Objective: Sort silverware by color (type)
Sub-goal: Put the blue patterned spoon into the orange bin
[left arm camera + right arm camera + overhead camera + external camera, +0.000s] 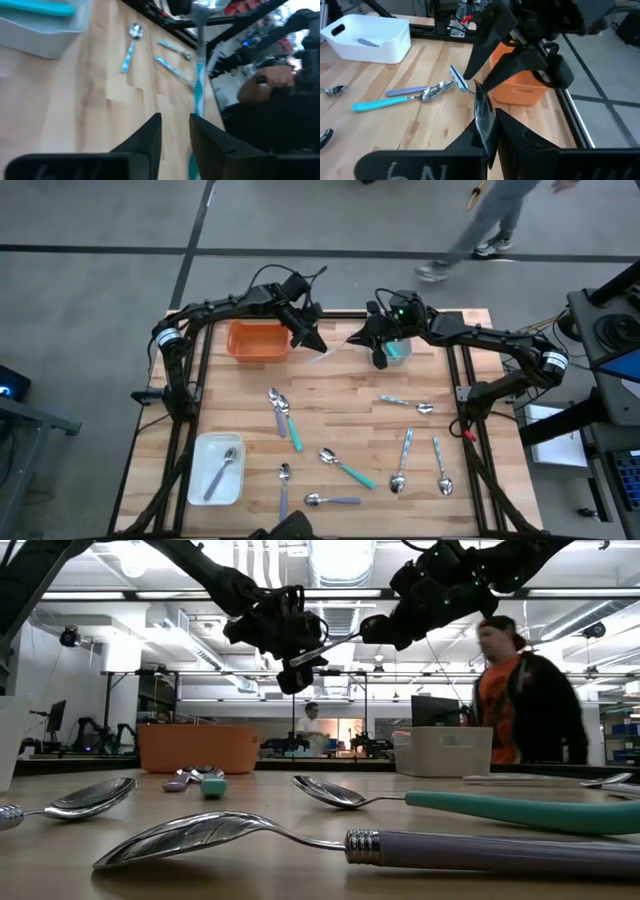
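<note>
Two items are proving hard to read. The grey tray (404, 356) is lying largely covered by the right arm in the high view, and the left wrist view is cutting it off at the edge; a teal handle (45, 7) is showing inside it, but the count cannot be told. The pale-blue spoon (335, 348) is hanging in the air between the two grippers, above the far part of the table (340, 435) between the orange tray (236, 345) and the grey tray.

The right gripper (485, 130) is clamping the bowl end of that spoon between closed fingers. The left gripper (310, 338) is standing at the handle end with its fingers (150, 137) slightly apart, the handle running beside one of them.

The white tray (200, 450), at the near left of the table, is holding one lavender-handled spoon (222, 473). Eight more spoons are lying loose on the table: three lavender, two teal and three pale blue.

A person (520, 690) is passing behind the table.
</note>
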